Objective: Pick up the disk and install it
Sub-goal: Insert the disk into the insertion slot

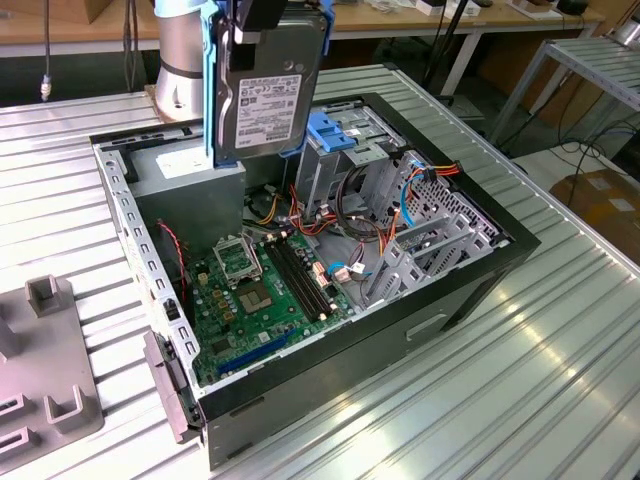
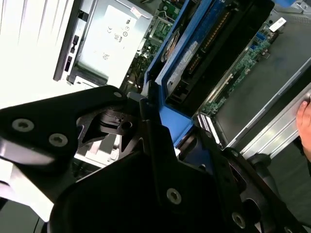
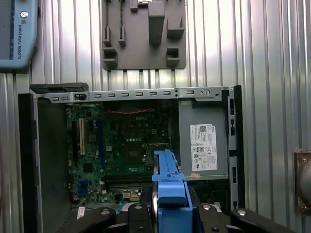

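Note:
The disk [image 1: 268,100], a grey metal drive with a white label in a bright blue carrier rail, hangs upright above the open computer case [image 1: 520,240]. It sits over the case's rear part, beside the grey drive cage [image 1: 345,165] that carries a blue bracket [image 1: 335,130]. My gripper [image 1: 258,18] is shut on the disk's upper edge. In the second wrist view the black fingers [image 2: 146,121] clamp the blue rail [image 2: 167,114]. In the first wrist view the blue rail [image 3: 170,182] juts out over the motherboard [image 3: 126,145].
A power supply [image 1: 185,165] fills the case corner under the disk. The motherboard [image 1: 260,290] and loose cables [image 1: 350,215] lie inside. A grey fixture [image 1: 45,380] lies on the ribbed table at the exterior view's left. A hand [image 2: 306,116] shows near the case. A teach pendant [image 3: 17,34] lies nearby.

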### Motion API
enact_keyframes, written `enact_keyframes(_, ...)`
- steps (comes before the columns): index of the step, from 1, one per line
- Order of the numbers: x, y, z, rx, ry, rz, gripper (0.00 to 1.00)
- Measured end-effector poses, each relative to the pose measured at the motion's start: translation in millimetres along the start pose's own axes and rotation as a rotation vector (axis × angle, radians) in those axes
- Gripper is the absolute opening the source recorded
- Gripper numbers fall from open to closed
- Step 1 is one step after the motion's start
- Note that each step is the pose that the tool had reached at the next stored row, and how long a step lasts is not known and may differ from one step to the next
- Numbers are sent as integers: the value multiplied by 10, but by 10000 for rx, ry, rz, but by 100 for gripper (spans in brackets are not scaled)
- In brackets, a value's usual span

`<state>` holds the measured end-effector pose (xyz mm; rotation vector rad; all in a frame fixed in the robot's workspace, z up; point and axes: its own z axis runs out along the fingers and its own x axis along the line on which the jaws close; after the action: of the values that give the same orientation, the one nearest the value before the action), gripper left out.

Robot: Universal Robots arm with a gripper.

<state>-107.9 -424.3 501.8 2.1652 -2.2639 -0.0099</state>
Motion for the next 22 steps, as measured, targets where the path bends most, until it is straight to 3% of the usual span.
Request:
enact_keyframes(2,35,-2,0,0,1,0,37)
enact_keyframes(7,207,-11,7,1,3,1,37)
enact_keyframes(8,283,-18,17,2,7,0,37)
enact_keyframes(13,535,-46,68,4,39,0,37)
enact_keyframes(15,605,-57,86,4,58,1,37)
enact_keyframes(22,617,-69,89,4,63,1,37)
